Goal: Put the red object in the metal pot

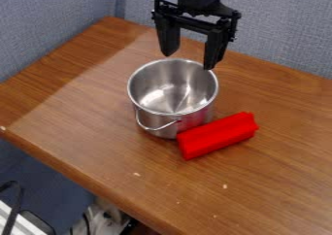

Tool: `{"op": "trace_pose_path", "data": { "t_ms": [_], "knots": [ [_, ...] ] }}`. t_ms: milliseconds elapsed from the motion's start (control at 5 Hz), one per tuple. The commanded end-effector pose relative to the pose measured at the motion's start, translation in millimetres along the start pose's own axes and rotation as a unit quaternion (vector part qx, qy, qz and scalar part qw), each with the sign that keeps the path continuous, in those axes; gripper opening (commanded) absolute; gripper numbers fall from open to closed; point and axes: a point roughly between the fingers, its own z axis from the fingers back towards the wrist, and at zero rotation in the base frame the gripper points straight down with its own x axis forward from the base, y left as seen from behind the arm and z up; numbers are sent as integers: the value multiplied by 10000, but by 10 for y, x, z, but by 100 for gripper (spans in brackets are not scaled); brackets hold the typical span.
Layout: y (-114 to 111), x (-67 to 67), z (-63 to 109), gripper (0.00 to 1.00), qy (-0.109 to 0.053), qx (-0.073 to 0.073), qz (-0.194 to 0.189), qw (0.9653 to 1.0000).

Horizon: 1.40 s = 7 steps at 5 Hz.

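A bright red rectangular block, the red object (218,135), lies on the wooden table just right of and in front of the metal pot (172,95). The shiny steel pot stands upright near the table's middle and looks empty inside; its thin wire handle hangs down the front. My black gripper (191,48) hangs above the pot's far rim, its two fingers spread wide apart with nothing between them. It is well clear of the red object.
The wooden table (78,93) has its left corner and front edge well away from the pot. A blue-grey wall stands behind. Cables and clutter show on the floor at the lower left.
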Motion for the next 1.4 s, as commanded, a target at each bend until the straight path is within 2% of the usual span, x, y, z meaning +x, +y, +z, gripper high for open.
{"op": "trace_pose_path", "data": {
  "t_ms": [0, 200, 400, 600, 800, 1000, 1200],
  "knots": [
    [-11, -40, -85, 100, 70, -5, 25, 10000],
    [-208, -143, -160, 100, 17, -20, -540, 9985],
    [-407, -180, -313, 100, 25, 38, -1280, 9918],
    [-544, -148, -471, 100, 18, 167, -1867, 9823],
    [-686, -12, -668, 100, -63, 253, -1764, 9840],
    [-766, 78, -772, 100, -161, 394, -1573, 9866],
    [-833, 136, -831, 100, -200, 437, -1358, 9896]
  ]
}}
